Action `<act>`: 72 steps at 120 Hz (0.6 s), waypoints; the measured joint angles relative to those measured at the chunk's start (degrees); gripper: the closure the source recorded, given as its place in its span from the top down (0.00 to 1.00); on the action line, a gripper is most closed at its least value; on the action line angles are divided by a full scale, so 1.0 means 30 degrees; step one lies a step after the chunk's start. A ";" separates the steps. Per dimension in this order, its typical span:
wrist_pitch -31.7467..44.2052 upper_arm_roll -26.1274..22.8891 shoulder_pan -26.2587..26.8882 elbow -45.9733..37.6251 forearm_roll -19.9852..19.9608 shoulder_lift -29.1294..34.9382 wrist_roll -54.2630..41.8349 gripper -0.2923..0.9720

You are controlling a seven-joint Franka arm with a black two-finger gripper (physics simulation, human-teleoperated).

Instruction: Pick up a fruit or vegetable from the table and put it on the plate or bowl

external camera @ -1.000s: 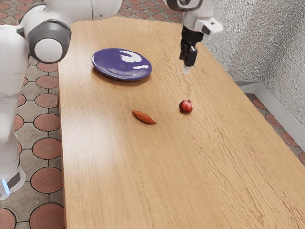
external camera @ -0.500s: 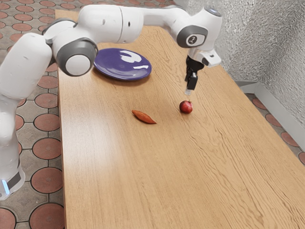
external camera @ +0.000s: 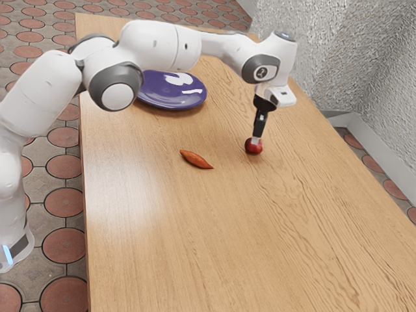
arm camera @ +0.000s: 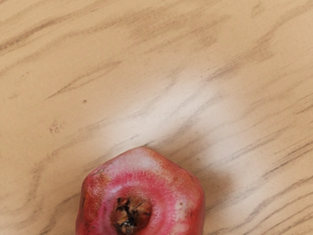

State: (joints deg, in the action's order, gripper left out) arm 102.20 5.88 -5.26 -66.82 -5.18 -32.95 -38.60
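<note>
Gripper (external camera: 256, 139) right at top of pomegranate (external camera: 253, 148), which sits calyx-up on table (external camera: 195, 227), well apart from blue plate (external camera: 170, 91). Clenched or released: cannot tell. Best to centre on widest girth, squeeze gently against rolling, lift straight. No labels or writing seen

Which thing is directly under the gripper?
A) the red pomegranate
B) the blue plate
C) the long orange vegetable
A: in the exterior view the gripper stands at the top of the pomegranate, and the wrist view has that fruit just under the hand.
</note>
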 joint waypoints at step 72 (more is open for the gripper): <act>0.0122 -0.0002 -0.0102 -0.0028 -0.0666 -0.0781 -0.2546 0.77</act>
State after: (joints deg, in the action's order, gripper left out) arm 102.56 5.87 -5.57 -66.90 -7.18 -35.29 -46.24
